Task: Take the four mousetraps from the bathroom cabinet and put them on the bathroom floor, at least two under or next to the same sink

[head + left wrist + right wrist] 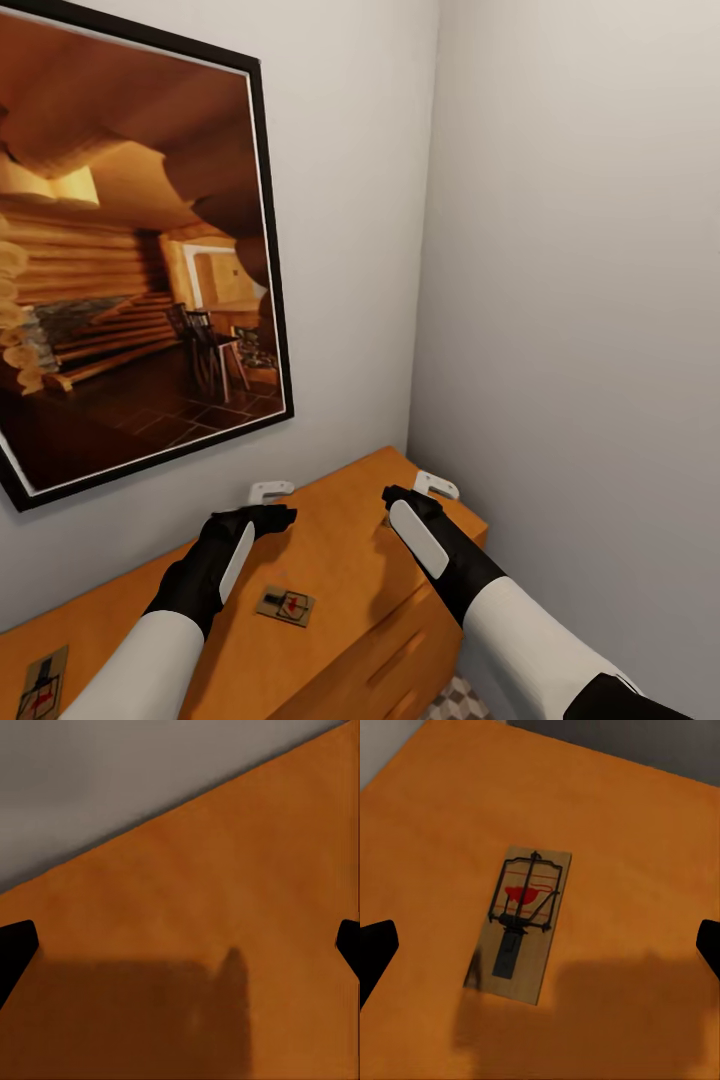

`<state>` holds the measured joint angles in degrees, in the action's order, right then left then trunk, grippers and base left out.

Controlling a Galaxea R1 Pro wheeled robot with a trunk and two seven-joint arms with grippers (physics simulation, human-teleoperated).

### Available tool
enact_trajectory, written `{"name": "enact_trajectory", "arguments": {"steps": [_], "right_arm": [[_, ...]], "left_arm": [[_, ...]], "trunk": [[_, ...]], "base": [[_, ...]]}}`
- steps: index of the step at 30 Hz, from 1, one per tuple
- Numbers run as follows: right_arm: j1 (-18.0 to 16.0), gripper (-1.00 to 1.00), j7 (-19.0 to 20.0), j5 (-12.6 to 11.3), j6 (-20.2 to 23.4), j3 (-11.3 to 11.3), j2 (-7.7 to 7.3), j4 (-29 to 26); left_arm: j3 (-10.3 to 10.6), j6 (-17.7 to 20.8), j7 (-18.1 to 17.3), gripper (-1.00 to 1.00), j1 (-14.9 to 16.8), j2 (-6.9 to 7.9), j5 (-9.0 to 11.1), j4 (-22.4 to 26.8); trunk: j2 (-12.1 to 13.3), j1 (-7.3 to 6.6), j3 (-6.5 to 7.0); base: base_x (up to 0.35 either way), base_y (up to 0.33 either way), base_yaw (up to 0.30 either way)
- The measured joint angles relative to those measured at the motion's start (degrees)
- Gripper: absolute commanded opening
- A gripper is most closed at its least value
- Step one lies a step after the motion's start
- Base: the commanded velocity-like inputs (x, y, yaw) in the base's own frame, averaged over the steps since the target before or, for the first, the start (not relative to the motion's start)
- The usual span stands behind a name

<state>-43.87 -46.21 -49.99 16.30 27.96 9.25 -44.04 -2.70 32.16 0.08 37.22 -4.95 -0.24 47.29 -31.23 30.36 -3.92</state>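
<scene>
The honey-orange cabinet (pixel 340 560) stands in the room's corner, and both my arms reach over its flat top. One mousetrap (pixel 285 605) lies flat on the top between my arms. Another mousetrap (pixel 42 685) lies at the cabinet's near left. In the right wrist view a mousetrap (pixel 521 922) with a red bait patch lies flat just below my right gripper (pixel 540 945), which is open. My right gripper (pixel 437 485) hovers near the cabinet's far right corner. My left gripper (pixel 270 491) is open over bare cabinet top (pixel 225 915) close to the wall.
A large black-framed picture (pixel 130 260) of a log interior hangs on the wall above the cabinet. A grey wall (pixel 580 300) closes the right side. Drawer fronts (pixel 400 660) face me, and a patch of patterned floor tile (pixel 455 700) shows below them.
</scene>
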Motion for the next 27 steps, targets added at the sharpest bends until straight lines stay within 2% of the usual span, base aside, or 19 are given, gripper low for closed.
{"name": "enact_trajectory", "arguments": {"steps": [27], "right_arm": [[0.0,1.0,-0.31,-0.09,-0.05,0.15,0.01,0.05]], "left_arm": [[-0.02,0.02,-0.07,1.0,0.0,0.0,0.06,-0.01]], "trunk": [[0.0,0.01,0.0]], "base": [[0.007,-0.005,0.0]]}}
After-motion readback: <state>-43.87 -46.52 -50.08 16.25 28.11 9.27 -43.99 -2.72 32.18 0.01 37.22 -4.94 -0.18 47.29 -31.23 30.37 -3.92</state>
